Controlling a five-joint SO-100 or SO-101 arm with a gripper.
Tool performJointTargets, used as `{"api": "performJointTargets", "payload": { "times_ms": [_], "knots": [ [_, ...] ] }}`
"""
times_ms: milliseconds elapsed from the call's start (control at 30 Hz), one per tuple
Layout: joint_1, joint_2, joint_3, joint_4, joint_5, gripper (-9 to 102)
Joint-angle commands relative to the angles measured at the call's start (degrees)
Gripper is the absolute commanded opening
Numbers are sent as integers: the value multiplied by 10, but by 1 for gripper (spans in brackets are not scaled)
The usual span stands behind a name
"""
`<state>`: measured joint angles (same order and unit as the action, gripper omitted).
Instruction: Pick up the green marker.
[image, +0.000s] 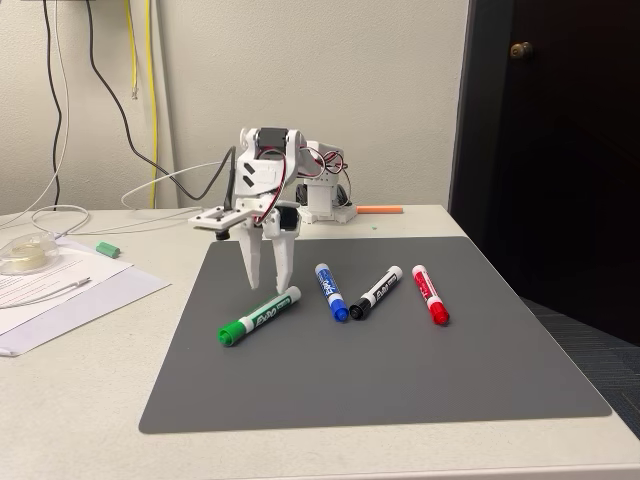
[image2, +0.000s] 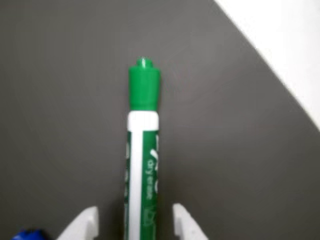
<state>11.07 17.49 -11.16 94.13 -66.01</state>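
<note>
The green marker (image: 260, 315) lies on the grey mat (image: 400, 380), green cap toward the front left in the fixed view. My gripper (image: 268, 285) points down over its rear end, fingers open. In the wrist view the green marker (image2: 143, 150) runs straight up the frame, cap at the top. The two white fingertips of the gripper (image2: 135, 220) stand on either side of the white barrel, with a gap on each side. Nothing is gripped.
To the right on the mat lie a blue marker (image: 331, 291), a black marker (image: 376, 292) and a red marker (image: 430, 294). Papers (image: 60, 290), a tape roll (image: 25, 253) and a small green piece (image: 108, 248) sit at the left. The table edge runs along the right.
</note>
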Motion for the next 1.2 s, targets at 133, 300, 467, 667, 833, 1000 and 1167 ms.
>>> {"api": "performJointTargets", "payload": {
  "times_ms": [133,300,467,667,833,1000,1167],
  "knots": [
    [-4,-20,-21,-9,2,26],
    [-6,-33,-21,-9,-4,24],
    [-10,-37,-21,-13,-6,13],
    [-13,-46,-21,-18,-7,9],
    [-17,-53,-21,-26,-4,3],
    [-18,-51,-21,-23,-3,3],
    [-18,-43,-21,-24,1,3]
  ]
}}
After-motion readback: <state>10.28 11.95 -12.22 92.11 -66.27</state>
